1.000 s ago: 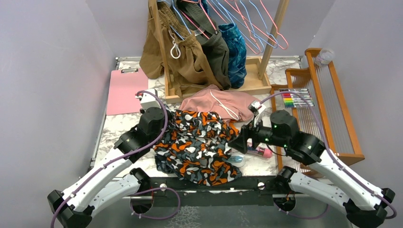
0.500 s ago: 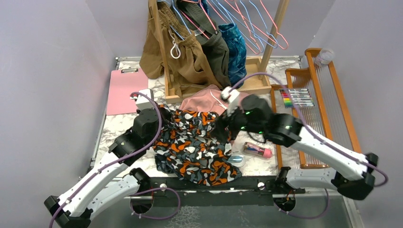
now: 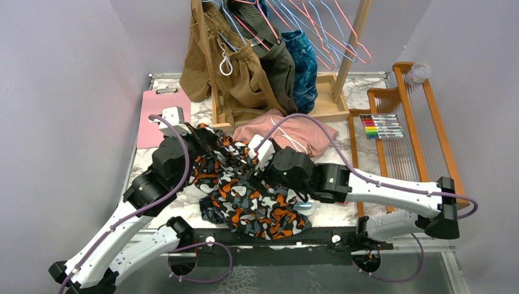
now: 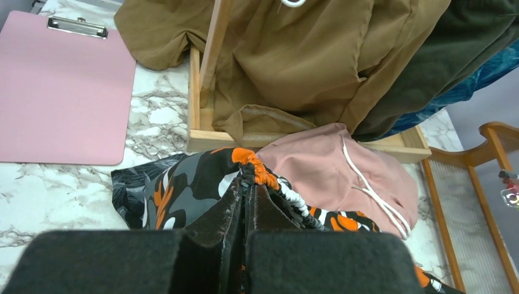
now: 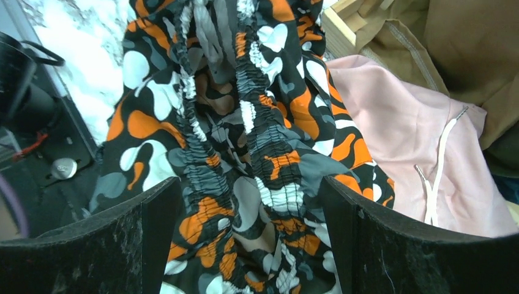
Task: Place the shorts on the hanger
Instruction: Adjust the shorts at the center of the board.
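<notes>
Early days: shorts gathered, nothing hung yet.
Your left tool [image 4: 245, 205] is clenched on the shorts' [image 3: 254, 196] waistband [image 5: 267, 141]; your right tool [image 5: 251, 202] straddles it, released. Shorts lie mostly on the table [image 3: 153, 165]; the pink hanger [image 3: 367, 58] hangs on the rack [image 3: 352, 43], well apart.

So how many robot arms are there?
2. The left arm reaches in from the bottom left, the right arm from the bottom right; both meet at the camouflage shorts.
</notes>
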